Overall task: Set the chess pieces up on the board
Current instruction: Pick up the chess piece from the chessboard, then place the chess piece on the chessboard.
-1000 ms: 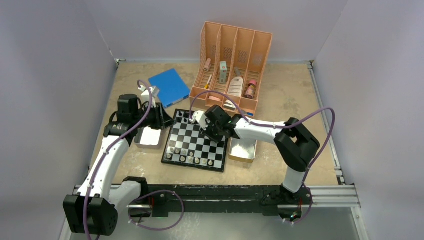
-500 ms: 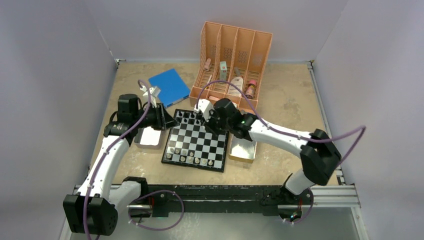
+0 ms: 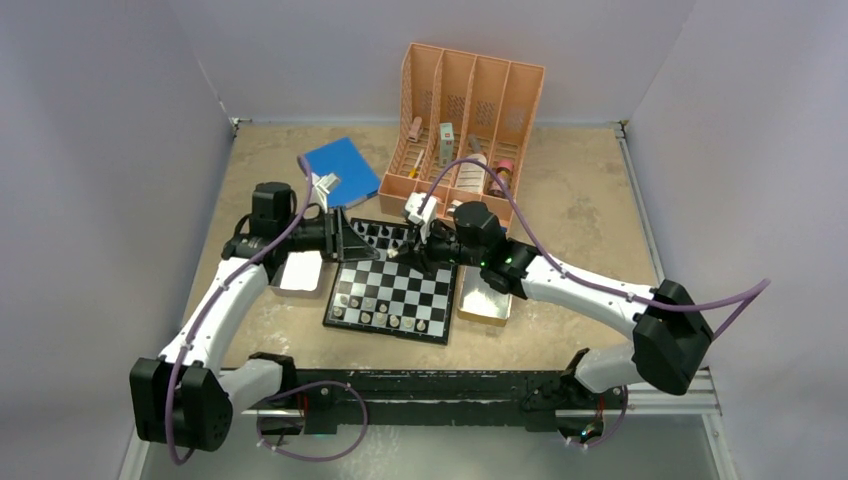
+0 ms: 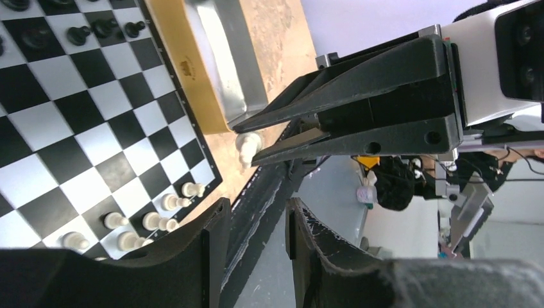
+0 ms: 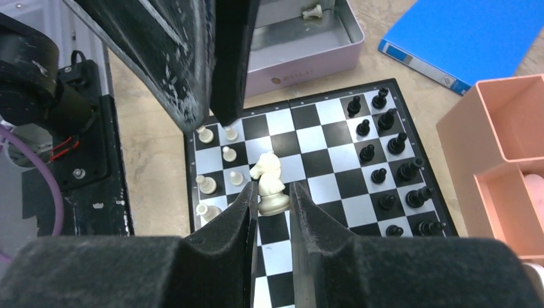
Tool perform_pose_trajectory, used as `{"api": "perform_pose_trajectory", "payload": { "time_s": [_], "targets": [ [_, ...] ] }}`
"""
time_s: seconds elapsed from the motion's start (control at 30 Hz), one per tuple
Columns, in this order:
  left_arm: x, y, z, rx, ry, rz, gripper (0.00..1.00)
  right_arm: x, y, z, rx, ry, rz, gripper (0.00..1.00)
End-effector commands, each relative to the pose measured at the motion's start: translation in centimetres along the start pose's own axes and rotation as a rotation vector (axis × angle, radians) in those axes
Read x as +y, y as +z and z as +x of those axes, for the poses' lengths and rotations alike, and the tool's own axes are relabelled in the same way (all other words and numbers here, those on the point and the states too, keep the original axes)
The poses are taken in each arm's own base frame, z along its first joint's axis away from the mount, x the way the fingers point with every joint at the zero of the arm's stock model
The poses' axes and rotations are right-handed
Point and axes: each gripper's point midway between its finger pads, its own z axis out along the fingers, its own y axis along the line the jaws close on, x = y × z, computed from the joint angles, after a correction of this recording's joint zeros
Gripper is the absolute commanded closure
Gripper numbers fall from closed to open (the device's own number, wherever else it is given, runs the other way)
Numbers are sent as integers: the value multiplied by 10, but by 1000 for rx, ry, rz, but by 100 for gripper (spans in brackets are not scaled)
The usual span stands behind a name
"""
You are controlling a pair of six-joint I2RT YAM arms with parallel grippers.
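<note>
Mid-carry, seemingly: pinching white knight [image 5: 268,174] by its base in right gripper [image 5: 271,190], over the board [image 5: 333,183]. Holding left gripper [image 4: 256,208] spread, empty, close by. Pointing head-out past the fingertips [image 5: 247,199], long axis along them. Next, probably: close left gripper on knight, let go with right.

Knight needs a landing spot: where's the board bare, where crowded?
Bare: middle rows of the small glossy black-and-white chessboard, between the black chess pieces along its far edge and the pale white chess pieces along its near edge. Crowded: both those bands, plus the far side under both arms' jaws.
</note>
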Motion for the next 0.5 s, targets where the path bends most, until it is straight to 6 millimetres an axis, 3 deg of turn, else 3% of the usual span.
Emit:
{"api": "perform_pose_trajectory", "payload": {
  "time_s": [0.0, 0.47],
  "targets": [
    [-22, 11, -8, 17, 49, 86, 63, 16, 0, -31, -110, -19, -68, 84],
    [-12, 24, -13, 7, 5, 52, 73, 27, -5, -33, -137, -8, -107, 83]
  ]
}}
